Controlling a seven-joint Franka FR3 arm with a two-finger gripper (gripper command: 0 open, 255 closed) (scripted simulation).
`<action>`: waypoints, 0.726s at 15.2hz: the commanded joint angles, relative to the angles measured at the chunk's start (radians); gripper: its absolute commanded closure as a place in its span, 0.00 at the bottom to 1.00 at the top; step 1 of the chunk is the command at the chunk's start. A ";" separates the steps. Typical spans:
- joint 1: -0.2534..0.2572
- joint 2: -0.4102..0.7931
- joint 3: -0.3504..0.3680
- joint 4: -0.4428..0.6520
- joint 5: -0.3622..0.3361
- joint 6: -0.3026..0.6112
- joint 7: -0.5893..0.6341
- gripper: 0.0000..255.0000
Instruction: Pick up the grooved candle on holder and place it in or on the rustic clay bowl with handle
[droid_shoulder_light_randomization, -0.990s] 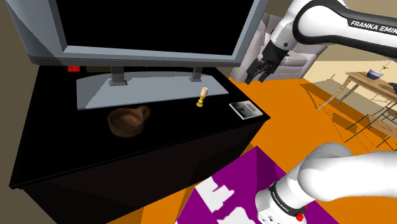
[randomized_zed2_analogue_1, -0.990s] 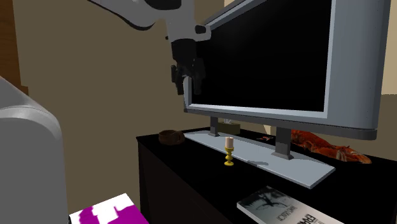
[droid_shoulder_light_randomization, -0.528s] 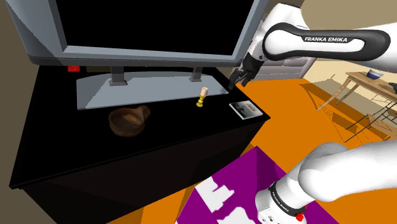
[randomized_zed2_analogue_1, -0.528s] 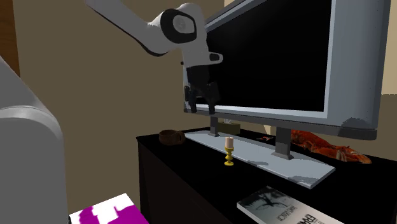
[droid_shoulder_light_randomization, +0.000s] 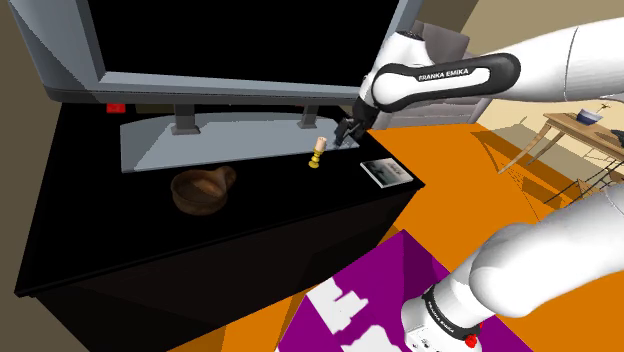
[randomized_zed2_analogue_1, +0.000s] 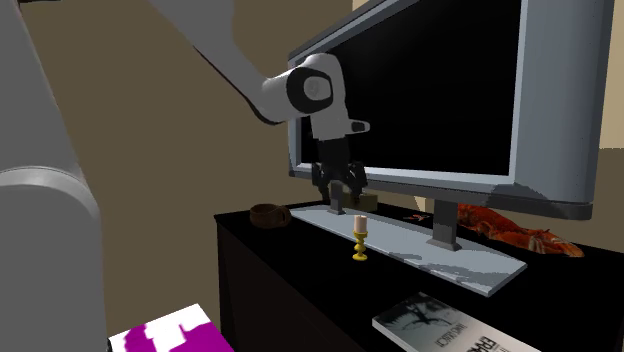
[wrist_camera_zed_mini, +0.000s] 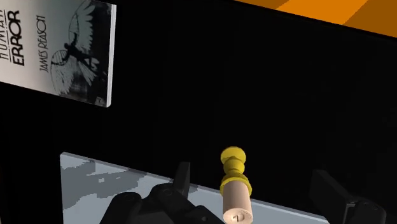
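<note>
Black cabinet (droid_shoulder_light_randomization: 250, 230) on orange floor (droid_shoulder_light_randomization: 470, 190); hand (droid_shoulder_light_randomization: 345, 136) spread wide (empty) above the candle (droid_shoulder_light_randomization: 317, 152).

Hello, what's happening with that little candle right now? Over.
Gripper open, hovering over candle, no contact. Candle upright on black cabinet, brown bowl apart. TV base close beside candle.

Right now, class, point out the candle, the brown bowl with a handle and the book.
candle (droid_shoulder_light_randomization: 319, 148): shoulder view, its pale body.
brown bowl (droid_shoulder_light_randomization: 193, 203): shoulder view, its outer wall.
book (wrist_camera_zed_mini: 57, 44): wrist view, its front cover.
</note>
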 joint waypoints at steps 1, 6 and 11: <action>0.006 0.085 0.003 0.037 0.001 0.057 -0.007 0.00; 0.013 0.275 0.005 0.137 0.005 0.164 -0.037 0.00; 0.011 0.319 0.005 0.133 0.008 0.212 -0.039 0.00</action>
